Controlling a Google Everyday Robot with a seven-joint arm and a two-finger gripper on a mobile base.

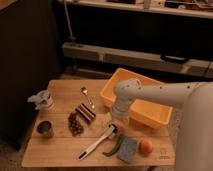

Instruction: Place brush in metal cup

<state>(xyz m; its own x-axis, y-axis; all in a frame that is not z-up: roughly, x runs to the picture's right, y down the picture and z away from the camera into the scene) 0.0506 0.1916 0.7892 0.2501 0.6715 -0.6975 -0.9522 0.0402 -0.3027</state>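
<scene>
**Brush flat on table, gripper wide over its head**

The metal cup (45, 129) stands upright near the left edge of the wooden table (60, 155), well apart from the brush. The brush (96, 144) lies diagonally mid-table, head at upper right. The gripper (115, 125) hangs just over the brush head, jaws wide, holding nothing. The green pepper (114, 145) lies just right of the brush. The yellow tub (150, 112) sits behind the arm.
</scene>
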